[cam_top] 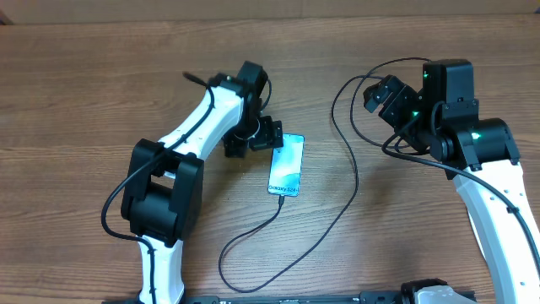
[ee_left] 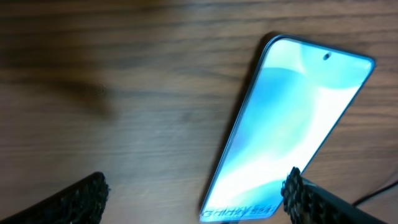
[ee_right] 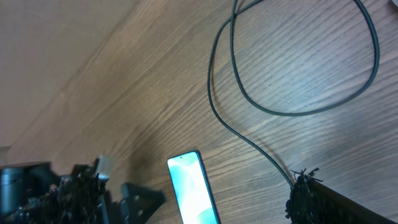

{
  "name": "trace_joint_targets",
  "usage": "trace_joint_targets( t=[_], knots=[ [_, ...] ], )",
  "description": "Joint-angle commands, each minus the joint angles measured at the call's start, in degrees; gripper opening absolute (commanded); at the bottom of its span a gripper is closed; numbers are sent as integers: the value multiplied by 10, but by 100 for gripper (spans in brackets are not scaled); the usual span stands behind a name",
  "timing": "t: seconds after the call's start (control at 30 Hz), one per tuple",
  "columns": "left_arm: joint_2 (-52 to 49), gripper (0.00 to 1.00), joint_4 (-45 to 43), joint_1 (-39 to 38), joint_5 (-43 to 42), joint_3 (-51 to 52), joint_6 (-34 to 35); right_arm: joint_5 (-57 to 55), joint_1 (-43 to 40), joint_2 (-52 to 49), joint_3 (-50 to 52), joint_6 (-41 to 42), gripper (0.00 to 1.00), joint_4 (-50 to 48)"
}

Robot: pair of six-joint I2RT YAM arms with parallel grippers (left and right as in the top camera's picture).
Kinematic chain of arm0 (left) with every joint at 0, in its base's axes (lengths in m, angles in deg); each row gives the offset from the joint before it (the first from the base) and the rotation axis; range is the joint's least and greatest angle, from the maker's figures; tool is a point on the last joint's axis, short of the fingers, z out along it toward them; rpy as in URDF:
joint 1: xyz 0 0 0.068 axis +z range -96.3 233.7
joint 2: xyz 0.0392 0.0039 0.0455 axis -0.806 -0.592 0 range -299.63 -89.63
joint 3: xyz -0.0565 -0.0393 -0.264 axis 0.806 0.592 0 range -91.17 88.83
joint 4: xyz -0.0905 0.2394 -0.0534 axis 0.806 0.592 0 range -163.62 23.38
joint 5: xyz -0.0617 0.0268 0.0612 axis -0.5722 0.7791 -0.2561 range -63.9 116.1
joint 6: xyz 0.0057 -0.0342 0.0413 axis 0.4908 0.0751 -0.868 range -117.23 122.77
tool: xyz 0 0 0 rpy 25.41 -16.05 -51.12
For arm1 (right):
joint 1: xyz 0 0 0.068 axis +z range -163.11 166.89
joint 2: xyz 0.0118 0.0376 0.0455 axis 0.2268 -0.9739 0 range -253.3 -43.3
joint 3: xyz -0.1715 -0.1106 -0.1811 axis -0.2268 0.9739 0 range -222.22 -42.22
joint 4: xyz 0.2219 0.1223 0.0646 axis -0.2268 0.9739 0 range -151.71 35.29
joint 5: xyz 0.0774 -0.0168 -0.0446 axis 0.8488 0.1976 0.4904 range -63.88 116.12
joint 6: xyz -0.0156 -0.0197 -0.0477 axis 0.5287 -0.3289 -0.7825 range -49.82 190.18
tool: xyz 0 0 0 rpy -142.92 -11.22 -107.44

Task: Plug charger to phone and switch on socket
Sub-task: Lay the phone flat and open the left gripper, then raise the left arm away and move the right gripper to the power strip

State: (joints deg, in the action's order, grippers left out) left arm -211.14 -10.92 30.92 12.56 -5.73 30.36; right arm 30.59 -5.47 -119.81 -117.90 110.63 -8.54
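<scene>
One lit phone (cam_top: pixel 286 165), charger cable (ee_right: pixel 280 113) looping nearby

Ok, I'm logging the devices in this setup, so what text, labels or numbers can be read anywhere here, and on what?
"Galaxy S24", as best it reads: on the phone, near the lower edge of its lit screen, in the overhead view.
The same line in the left wrist view: too blurred to read.
In the right wrist view no text on the phone can be made out.
Nothing else readable in any view.

Brown wood-grain table (cam_top: pixel 76 76) fills view, grain running 9 to 3 o'clock. Paler tan strip (cam_top: pixel 169 7) along 12 o'clock edge. Soft even light.
</scene>
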Motion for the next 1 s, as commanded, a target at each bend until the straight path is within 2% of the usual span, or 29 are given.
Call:
trace_joint_targets(
  t=[0.0,0.1,0.27,0.37,0.4,0.43,0.7,0.97],
  knots=[
    [4,92,74,-5,113,-96,-19,-4,1,-1,-5,-5,100,-1],
    [17,91,136,-13,142,-175,-29,-4,1,-1,-5,-4,100,1],
    [56,88,179,-24,141,-266,-38,-4,1,-1,-5,-4,100,4],
    [87,90,194,-30,141,-302,-38,-4,1,-1,-5,-4,100,4],
    [100,94,198,-31,141,-311,-38,-4,1,-1,-5,-5,100,4],
    [110,100,199,-32,141,-317,-38,-4,1,-1,-5,-5,100,4],
    [203,100,198,-31,140,-328,-38,-4,1,-1,-5,-4,100,3],
    [209,99,198,-31,140,-325,-38,-3,1,-1,-5,-6,100,9]
  ],
)
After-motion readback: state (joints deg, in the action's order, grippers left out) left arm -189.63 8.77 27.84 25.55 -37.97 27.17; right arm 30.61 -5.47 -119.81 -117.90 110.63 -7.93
